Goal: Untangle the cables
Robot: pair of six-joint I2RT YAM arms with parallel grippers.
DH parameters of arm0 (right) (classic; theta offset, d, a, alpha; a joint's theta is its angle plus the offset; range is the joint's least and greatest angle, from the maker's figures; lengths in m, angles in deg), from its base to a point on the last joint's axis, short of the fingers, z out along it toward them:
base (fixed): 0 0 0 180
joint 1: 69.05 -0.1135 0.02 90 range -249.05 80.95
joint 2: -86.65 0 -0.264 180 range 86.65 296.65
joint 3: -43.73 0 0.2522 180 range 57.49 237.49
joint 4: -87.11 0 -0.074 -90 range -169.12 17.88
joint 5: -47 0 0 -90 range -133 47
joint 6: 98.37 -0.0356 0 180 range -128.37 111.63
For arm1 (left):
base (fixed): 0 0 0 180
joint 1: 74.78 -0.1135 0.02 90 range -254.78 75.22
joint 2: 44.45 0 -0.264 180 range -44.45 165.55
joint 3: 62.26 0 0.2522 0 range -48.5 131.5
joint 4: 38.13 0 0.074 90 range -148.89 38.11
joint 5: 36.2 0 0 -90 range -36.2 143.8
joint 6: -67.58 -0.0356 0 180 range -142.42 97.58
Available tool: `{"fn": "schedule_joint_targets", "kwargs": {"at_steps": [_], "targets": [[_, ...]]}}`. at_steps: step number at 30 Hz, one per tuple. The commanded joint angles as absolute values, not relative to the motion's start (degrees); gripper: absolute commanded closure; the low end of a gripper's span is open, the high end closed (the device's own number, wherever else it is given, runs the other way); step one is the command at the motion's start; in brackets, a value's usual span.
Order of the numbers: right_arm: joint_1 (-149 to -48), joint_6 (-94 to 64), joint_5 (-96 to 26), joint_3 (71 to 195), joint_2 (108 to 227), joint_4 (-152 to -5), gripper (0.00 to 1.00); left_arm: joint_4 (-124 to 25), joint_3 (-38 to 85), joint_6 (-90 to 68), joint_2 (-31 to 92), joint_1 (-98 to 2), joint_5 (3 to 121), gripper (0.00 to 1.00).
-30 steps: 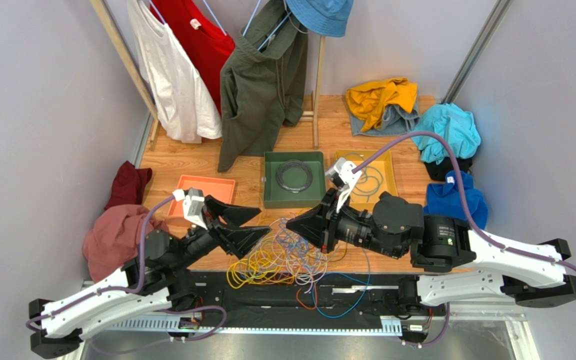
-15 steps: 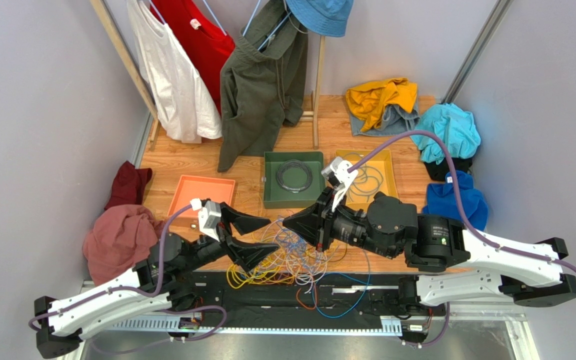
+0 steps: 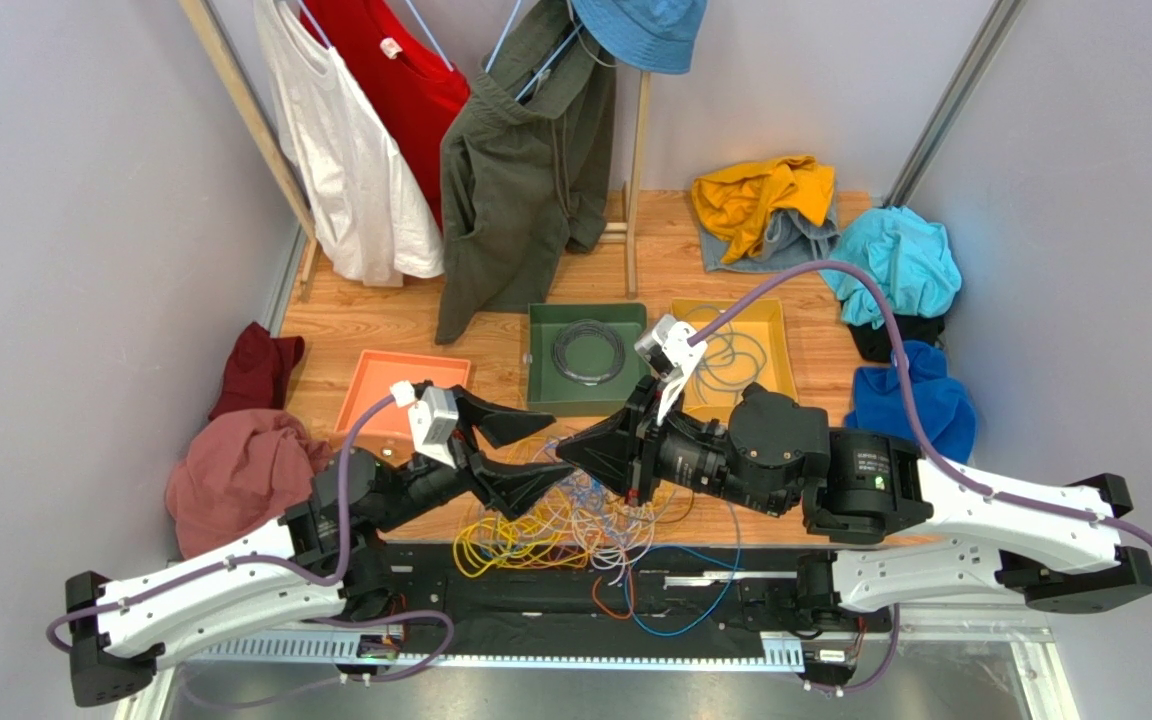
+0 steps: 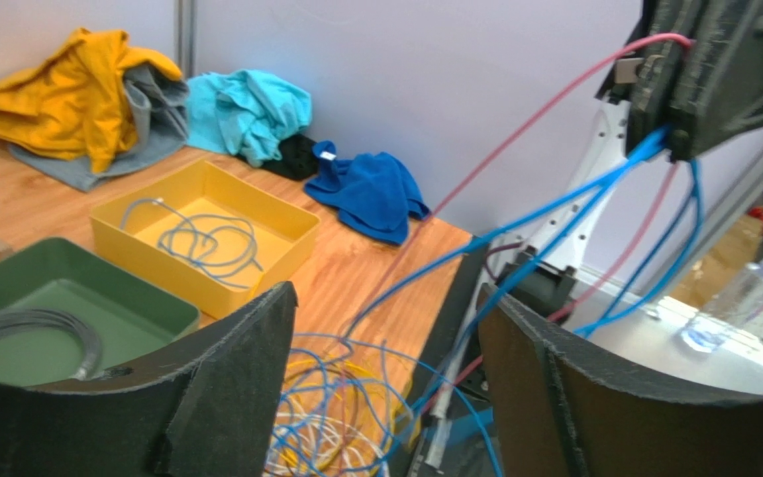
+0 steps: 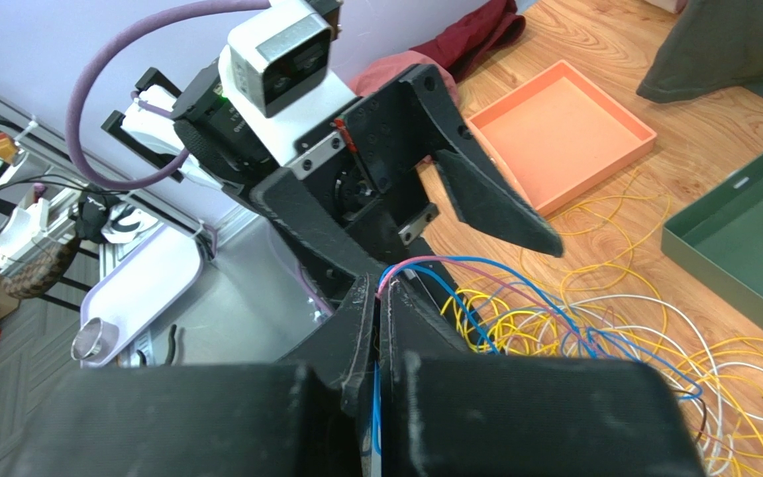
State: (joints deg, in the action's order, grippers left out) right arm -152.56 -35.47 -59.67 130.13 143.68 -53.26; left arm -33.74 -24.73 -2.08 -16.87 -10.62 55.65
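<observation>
The cables [image 3: 560,525] lie in a loose heap of yellow, white-grey, blue and orange strands at the near edge of the worktop [image 3: 387,323], between the two arms and just near of the green tray [image 3: 587,405]. A few ends are draped over the near edge onto the black rail [image 3: 537,593]. A few of them, blue and pink, are raised out of the heap and clamped in the right fingers [image 5: 351,328], which are pressed together on them. These strands are thereby drawn clear of the rest and their crossings are exposed. The left fingers [image 4: 246,338] are held well apart, directly facing the right ones, and the raised blue strands are seen running across the gap. Whether they actually lie between those fingers or just beyond them cannot be settled from the wrist view. The stance is judged to be preparation for a second hold, so that one strand may be drawn away from the others. Beyond the heap, a dark coil [image 3: 590,350] is laid in the green tray and a pale cable [image 3: 740,360] in the yellow tray [image 3: 782,353] to its right, presumably as places for freed cables. An orange tray [image 3: 409,375] is set to the left.
</observation>
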Motion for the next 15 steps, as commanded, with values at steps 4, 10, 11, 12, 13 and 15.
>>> {"fn": "schedule_joint_targets", "kwargs": {"at_steps": [4,10,11,12,13,15], "targets": [[-152.90,-37.11,-58.21,128.15,142.55,-56.89,1.00,-30.62,-20.82,-6.60,-12.89,-10.36,52.15,0.72],[-152.99,-37.47,-61.01,124.30,137.89,-55.58,1.00,-37.11,-18.45,-5.02,-15.53,-10.36,48.62,1.00],[-152.99,-37.73,-63.02,123.76,137.19,-54.09,0.83,-38.86,-17.40,-4.85,-15.79,-10.36,48.09,1.00],[-152.99,-38.08,-64.52,123.06,135.79,-53.12,0.70,-43.41,-14.43,-4.67,-15.97,-10.36,46.61,1.00],[-152.99,-38.34,-66.10,121.75,135.08,-52.06,0.60,-46.24,-12.57,-4.49,-15.88,-10.36,45.64,1.00],[-153.25,-39.66,-71.72,119.90,132.54,-48.81,0.46,-55.08,-6.10,-4.58,-14.75,-10.36,42.75,1.00]]}}
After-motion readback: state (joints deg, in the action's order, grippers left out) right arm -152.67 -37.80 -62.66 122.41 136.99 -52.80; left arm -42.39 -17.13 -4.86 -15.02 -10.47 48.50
